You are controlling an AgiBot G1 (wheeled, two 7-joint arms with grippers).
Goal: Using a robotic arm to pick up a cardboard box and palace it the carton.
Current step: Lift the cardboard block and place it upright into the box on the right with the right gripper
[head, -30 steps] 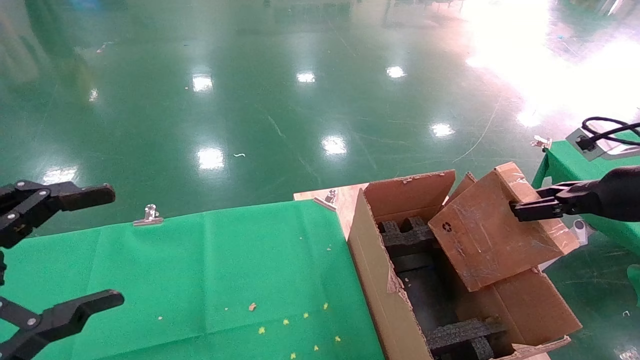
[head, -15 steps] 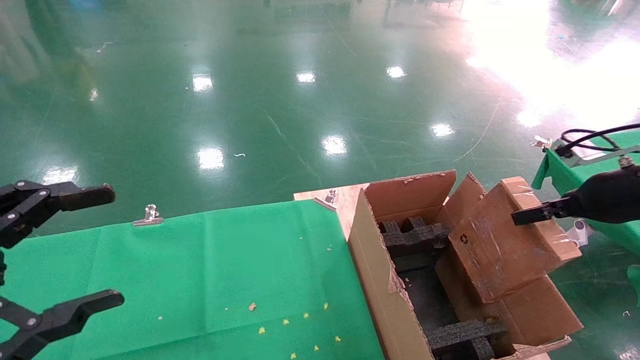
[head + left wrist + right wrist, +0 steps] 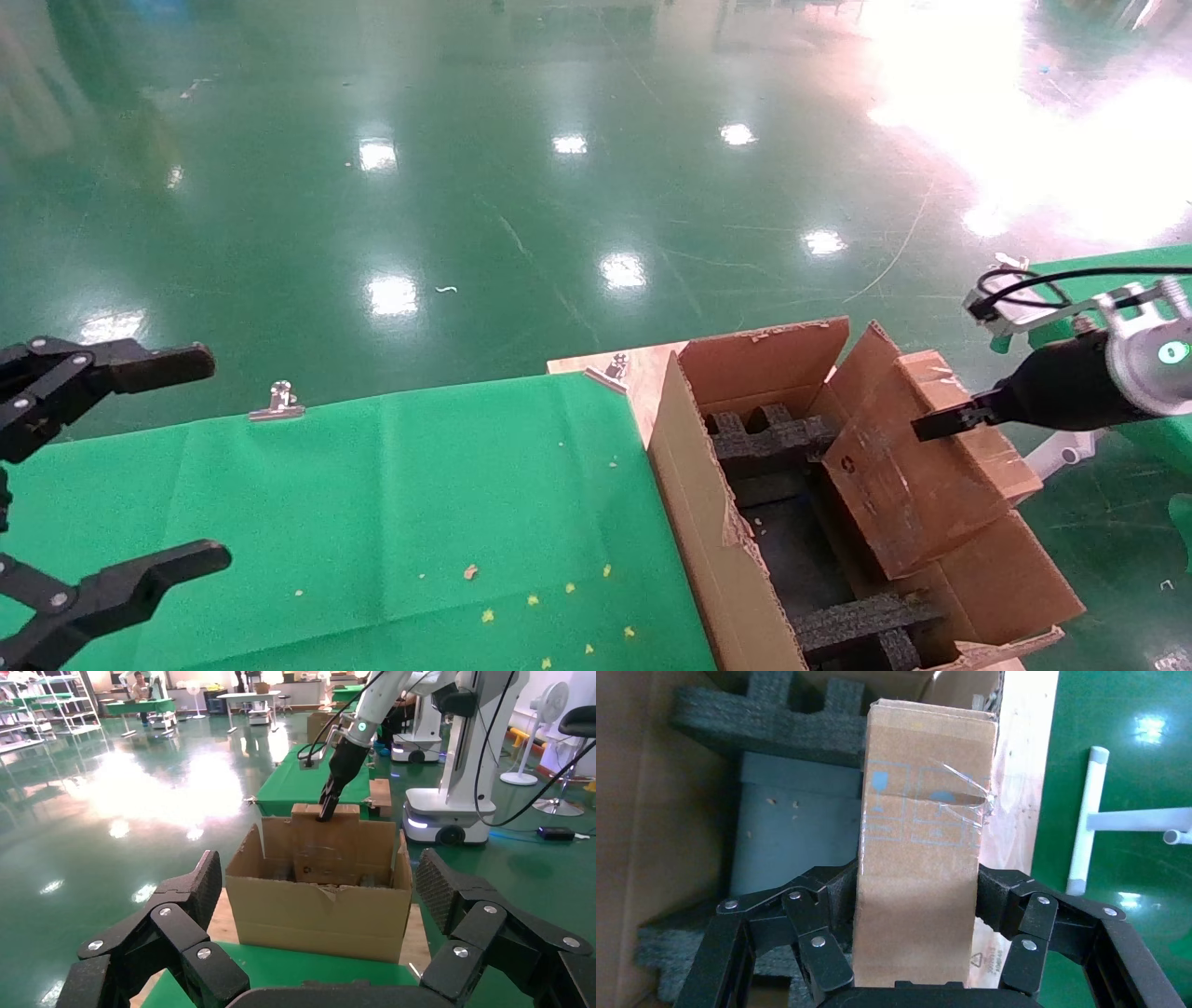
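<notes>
right gripper (image 3: 916, 913) — clamped on the cardboard box (image 3: 917, 466), you can see pads squeezing both sides | box tilted, lower end down inside the carton (image 3: 717, 550), by the black foam (image 3: 759, 438) | left gripper (image 3: 112, 466) — fingers spread wide, parked left of carton

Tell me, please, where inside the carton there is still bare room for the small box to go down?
The carton has one free patch: the dark floor between the far foam insert and the near foam insert. The right side is crowded, where the right gripper holds the cardboard box against the flap.
</notes>
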